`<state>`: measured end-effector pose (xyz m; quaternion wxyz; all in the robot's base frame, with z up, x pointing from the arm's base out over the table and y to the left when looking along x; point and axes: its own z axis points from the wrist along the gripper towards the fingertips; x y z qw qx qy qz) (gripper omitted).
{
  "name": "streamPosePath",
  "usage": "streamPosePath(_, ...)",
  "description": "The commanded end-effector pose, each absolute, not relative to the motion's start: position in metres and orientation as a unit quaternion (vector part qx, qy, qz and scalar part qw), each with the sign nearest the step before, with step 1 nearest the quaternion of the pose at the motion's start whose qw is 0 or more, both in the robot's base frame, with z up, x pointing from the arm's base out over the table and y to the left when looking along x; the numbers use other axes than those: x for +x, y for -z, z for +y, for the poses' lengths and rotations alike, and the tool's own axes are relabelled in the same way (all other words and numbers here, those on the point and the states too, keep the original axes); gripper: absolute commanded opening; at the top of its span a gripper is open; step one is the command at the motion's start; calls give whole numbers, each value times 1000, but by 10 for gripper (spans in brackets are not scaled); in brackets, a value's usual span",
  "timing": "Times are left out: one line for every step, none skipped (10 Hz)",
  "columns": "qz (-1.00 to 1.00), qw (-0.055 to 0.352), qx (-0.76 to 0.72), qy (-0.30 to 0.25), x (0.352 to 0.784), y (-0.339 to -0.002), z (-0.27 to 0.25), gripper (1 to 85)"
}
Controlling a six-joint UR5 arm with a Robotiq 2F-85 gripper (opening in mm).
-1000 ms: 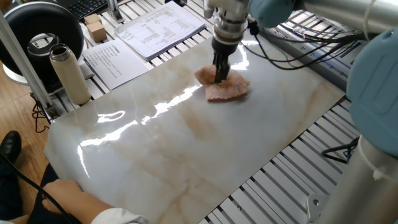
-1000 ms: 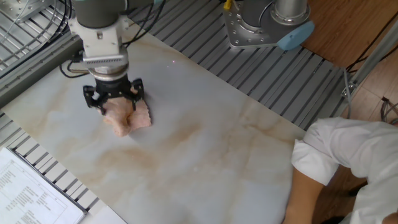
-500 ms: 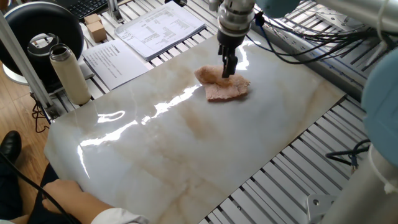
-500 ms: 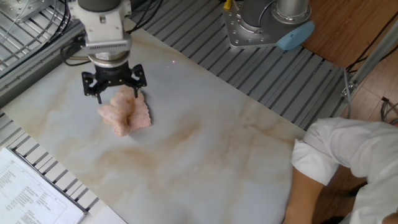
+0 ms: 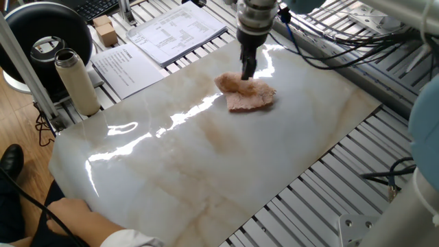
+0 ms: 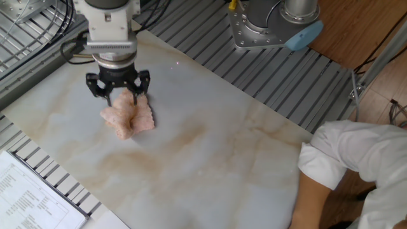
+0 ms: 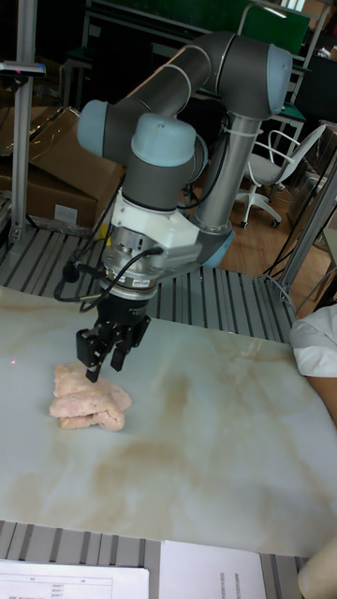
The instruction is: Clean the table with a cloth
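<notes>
The pink cloth [image 5: 247,95] lies crumpled on the far part of the marble table [image 5: 206,171]. My gripper [image 5: 247,68] hangs just above the cloth's far end, fingers pointing down. In the other fixed view the gripper [image 6: 118,94] stands open, its black fingers [image 6: 93,87] spread to either side of the cloth's [image 6: 129,116] raised top, not pinching it. The tall fixed view shows the gripper [image 7: 105,363] a little above the cloth [image 7: 89,401], which rests on the table [image 7: 206,440].
A metal flask [image 5: 77,82], a black round object [image 5: 48,41], a small box [image 5: 104,29] and printed paper sheets [image 5: 180,31] stand beside the slab. A person's arm in white [image 6: 356,172] reaches over one corner. The arm's base [image 6: 273,25] sits on the ribbed frame.
The gripper has lifted off the cloth and shifted slightly toward the slab's far edge. The cloth stayed on the marble, a little looser in shape.
</notes>
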<state>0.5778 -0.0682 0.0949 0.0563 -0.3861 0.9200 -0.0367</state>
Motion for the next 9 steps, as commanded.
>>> streamPosePath(945,59,-320,23,582,-92,-57,13)
streamPosePath(944,52,-323,45,580,-94,-77,13)
streamPosePath(941,49,-331,53,568,-98,-107,13)
streamPosePath(943,48,-323,68,548,-100,-131,13)
streamPosePath(952,34,-298,53,522,-97,-138,13)
streamPosePath(965,12,-259,41,502,-92,-141,13)
streamPosePath(970,6,-240,31,496,-84,-140,13)
streamPosePath(971,8,-238,22,495,-80,-136,13)
streamPosePath(970,8,-240,23,496,-80,-137,13)
